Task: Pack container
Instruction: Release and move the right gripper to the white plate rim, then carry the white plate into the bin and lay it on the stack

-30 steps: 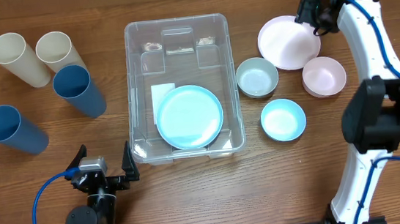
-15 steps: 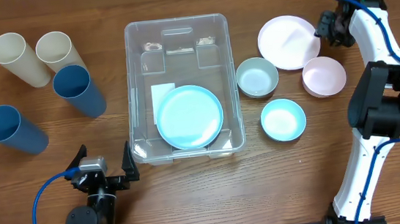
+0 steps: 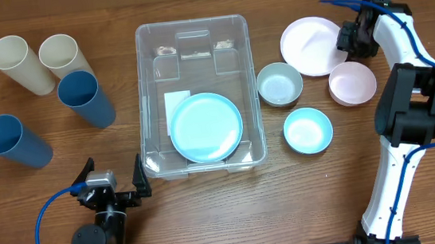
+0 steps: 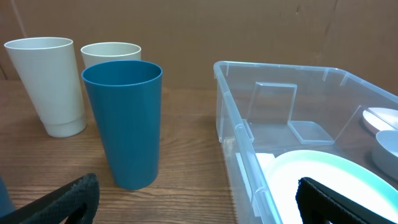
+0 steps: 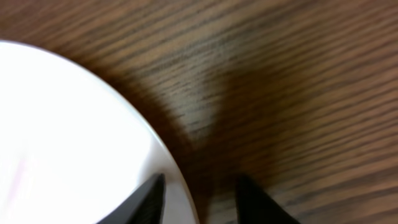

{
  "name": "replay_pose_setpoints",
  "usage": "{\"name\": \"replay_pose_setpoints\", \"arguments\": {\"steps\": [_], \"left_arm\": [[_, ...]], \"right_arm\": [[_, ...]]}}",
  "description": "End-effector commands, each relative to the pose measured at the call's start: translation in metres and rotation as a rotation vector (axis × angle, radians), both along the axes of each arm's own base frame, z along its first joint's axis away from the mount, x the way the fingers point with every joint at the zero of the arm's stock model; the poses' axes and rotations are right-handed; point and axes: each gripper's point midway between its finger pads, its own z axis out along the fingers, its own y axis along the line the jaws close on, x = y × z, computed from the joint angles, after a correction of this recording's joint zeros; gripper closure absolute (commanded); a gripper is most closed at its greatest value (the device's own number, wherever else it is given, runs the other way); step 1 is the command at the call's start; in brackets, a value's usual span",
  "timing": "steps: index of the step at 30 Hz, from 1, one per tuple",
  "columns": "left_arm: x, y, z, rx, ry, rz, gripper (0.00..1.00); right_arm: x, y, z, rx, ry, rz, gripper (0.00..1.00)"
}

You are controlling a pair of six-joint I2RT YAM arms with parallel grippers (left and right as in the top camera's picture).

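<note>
Now the container (image 3: 197,72) sits on the tabletop (image 3: 64,193) just ahead of the left hand (image 3: 114,182) and slightly to its right. Its near corner is close to that hand's right finger but not touching it. The left hand is held well above the tabletop with its fingers (image 4: 62,199) wide apart and nothing between them. From its wrist camera, the container's clear wall (image 4: 249,140) fills the right side. A blue cup (image 4: 124,124) stands ahead to the left, with two cream cups (image 4: 50,84) behind it. Inside the container a blue plate (image 3: 206,126) lies flat at the end nearer the left hand, partly over a white label (image 3: 176,103).

The right hand (image 3: 351,37) is well apart from the container, which lies to its left beyond a pink plate (image 3: 310,45) and a grey-green bowl (image 3: 279,83). This hand is down at the pink plate's right edge. Its fingers (image 5: 149,199) are apart, one over the plate and the other over bare wood, with the rim running between them. A pink bowl (image 3: 352,82) sits just beside this hand, on the robot's side.
</note>
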Motion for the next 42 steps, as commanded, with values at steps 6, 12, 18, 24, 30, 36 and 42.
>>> {"name": "replay_pose_setpoints", "arguments": {"steps": [6, 12, 18, 24, 30, 36, 42], "left_arm": [[0.000, 0.003, 0.000, 0.013, -0.005, 0.014, 0.00], [0.000, 0.003, 0.000, 0.013, -0.005, 0.014, 0.00], [0.000, 0.003, 0.000, 0.013, -0.005, 0.014, 0.00], [0.000, 0.003, 0.000, 0.013, -0.005, 0.014, 0.00], [0.000, 0.003, 0.000, 0.013, -0.005, 0.014, 0.00], [0.000, 0.003, 0.000, 0.013, -0.005, 0.014, 0.00], [0.000, 0.003, 0.000, 0.013, -0.005, 0.014, 0.00]], "right_arm": [[-0.001, 0.002, -0.025, 0.008, 0.027, 0.002, 0.90], [0.015, -0.002, 0.004, -0.005, -0.021, 0.000, 0.96], [0.031, -0.011, 0.073, -0.022, -0.101, -0.010, 0.96], [0.028, -0.010, 0.163, -0.026, -0.199, -0.035, 0.96], [0.000, 0.037, 0.242, 0.131, -0.276, 0.061, 0.96], [-0.033, 0.116, 0.280, 0.269, -0.271, 0.226, 0.96], [-0.058, 0.210, 0.286, 0.291, -0.230, 0.435, 0.96]]}}
